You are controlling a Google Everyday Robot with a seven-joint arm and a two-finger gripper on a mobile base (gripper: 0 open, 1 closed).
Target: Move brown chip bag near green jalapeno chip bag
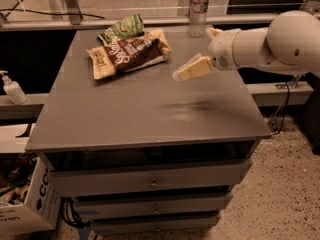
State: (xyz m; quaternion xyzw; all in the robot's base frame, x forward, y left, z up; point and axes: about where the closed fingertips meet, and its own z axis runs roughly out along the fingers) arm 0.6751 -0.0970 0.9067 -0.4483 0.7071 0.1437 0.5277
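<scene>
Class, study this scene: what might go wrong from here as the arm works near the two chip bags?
1. The gripper hovers just right of the brown bag. A low leftward sweep might shove that bag against the green bag, which lies by the far edge of the table and might slide off.
2. A bottle stands upright behind the arm. A backward swing might topple it.
</scene>
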